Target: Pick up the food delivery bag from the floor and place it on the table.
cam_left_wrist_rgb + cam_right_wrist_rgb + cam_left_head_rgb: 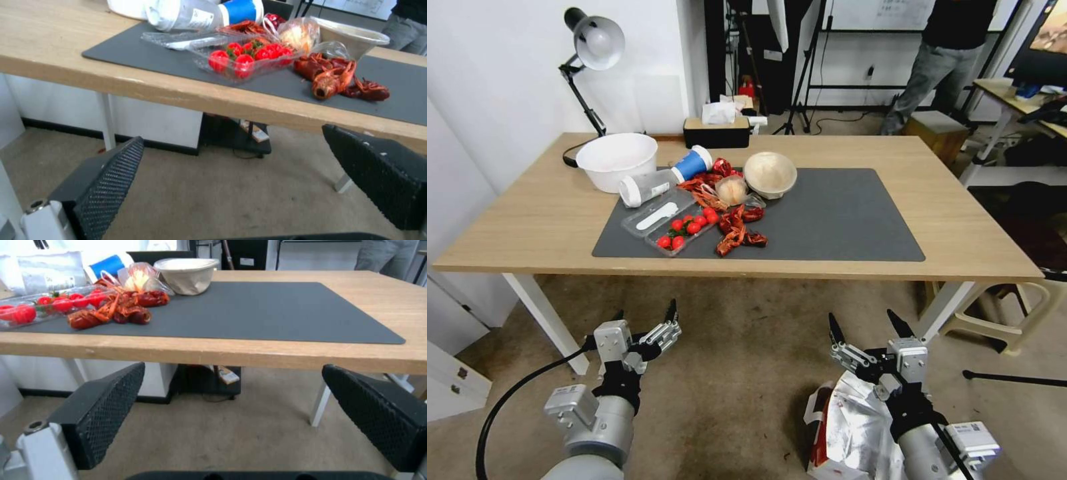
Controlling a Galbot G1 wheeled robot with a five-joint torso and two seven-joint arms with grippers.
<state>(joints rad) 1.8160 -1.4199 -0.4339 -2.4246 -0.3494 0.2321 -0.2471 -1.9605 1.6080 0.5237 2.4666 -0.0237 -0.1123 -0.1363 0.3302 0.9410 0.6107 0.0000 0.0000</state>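
The food delivery bag (847,433), white with a red side and crinkled silver foil, sits on the beige carpet floor (740,347) at the lower right of the head view, partly hidden behind my right arm. Just above the bag my right gripper (872,327) is open, with nothing between its fingers (104,413). My left gripper (647,315) is also open, held over bare carpet to the left, apart from the bag. Ahead stands the table (547,220), a light-wood top on white legs with a dark grey mat (840,220); the mat's right half is bare.
On the mat's left lie a tray of red tomatoes (684,230), crayfish (737,233), a lidded bowl (770,175) and a tipped bottle (657,183). A white basin (616,160), lamp (590,60) and tissue box (717,130) stand behind. A stool (1000,313) stands right.
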